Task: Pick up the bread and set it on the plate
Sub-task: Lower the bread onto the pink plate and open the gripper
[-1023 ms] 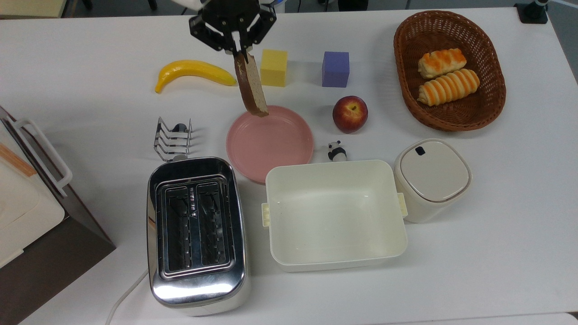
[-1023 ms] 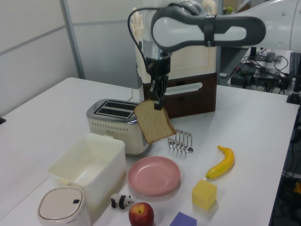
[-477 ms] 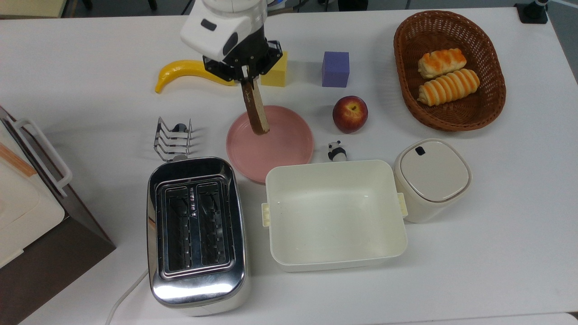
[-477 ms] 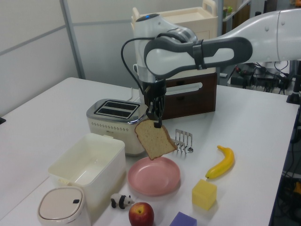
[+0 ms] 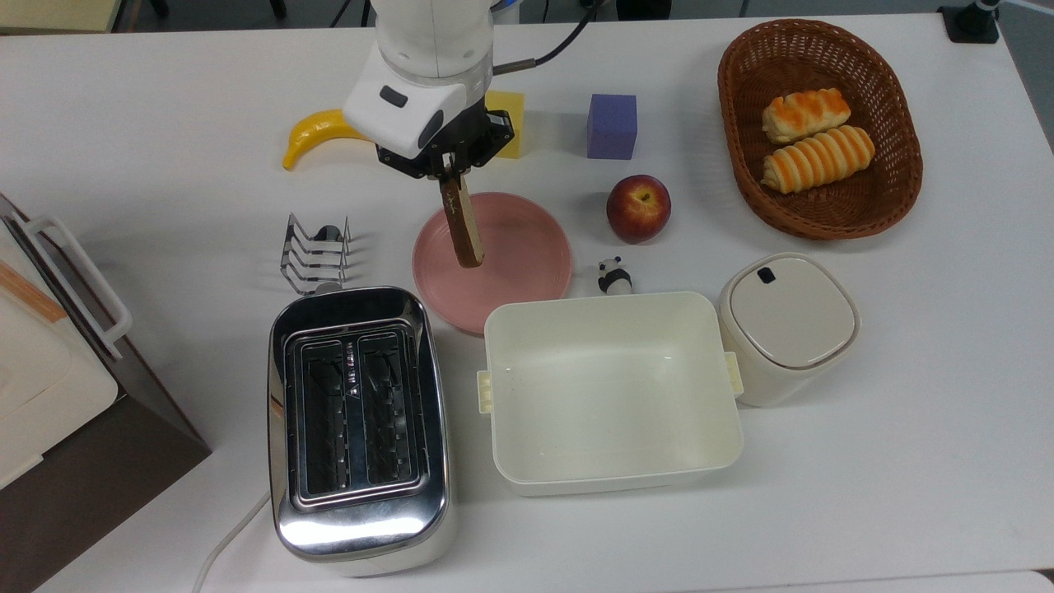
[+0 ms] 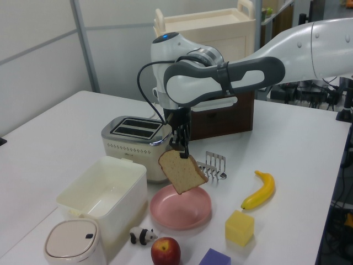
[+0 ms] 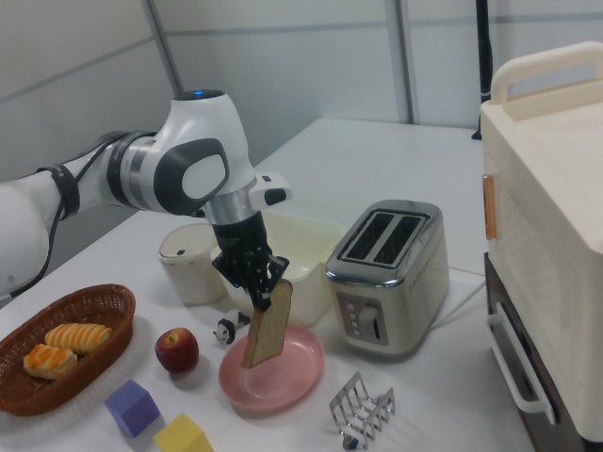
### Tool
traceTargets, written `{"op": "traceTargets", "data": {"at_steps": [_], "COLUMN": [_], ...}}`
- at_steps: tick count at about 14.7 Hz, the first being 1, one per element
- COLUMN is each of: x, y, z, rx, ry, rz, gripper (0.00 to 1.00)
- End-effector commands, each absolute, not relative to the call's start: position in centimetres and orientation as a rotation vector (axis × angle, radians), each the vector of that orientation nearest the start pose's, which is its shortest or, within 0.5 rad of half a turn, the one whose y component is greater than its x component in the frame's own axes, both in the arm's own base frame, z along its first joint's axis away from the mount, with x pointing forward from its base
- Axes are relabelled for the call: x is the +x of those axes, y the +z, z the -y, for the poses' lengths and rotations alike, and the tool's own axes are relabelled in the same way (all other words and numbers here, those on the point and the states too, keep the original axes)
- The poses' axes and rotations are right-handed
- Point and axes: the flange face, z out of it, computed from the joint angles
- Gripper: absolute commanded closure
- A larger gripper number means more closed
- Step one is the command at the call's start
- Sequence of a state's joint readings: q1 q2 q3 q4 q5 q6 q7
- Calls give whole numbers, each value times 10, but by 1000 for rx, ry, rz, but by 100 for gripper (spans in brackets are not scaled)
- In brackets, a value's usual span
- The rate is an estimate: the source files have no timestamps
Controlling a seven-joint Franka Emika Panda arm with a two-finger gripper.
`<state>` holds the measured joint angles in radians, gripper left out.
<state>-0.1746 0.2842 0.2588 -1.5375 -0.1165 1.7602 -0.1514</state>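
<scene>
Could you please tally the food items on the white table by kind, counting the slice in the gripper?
Tan wholemeal bread slice: 1
Orange-striped rolls in the brown wicker basket: 2
Yellow banana: 1
Red apple: 1
Total: 5

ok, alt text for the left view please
A robot arm's gripper holds a slice of bread by its top edge, hanging just above a pink plate. A toaster, cream tub, banana and apple sit around it.
</scene>
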Motion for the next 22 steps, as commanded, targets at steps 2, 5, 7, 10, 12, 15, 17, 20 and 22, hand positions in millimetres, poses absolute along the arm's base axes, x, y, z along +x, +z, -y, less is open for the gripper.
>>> {"op": "traceTargets", "data": {"at_steps": [2,5,7,10,12,15,17,20,22], "x": [631,631,631,631,631,630,630,630,630], "y": [485,484,476,474,476,477,476,476,476], "z": [-48,-53,-57,-57,-60,-71,-71,-71,-73], "rx": [-3205,-3207,-3204,-3209,-3214,-3215,-3216,-3217,-3216], "ry": [81,81,65,54,50,42,47,47,49], "rz": [420,430,442,450,453,487,488,489,494], "gripper": [100,100,100,100,100,100,100,100,96]}}
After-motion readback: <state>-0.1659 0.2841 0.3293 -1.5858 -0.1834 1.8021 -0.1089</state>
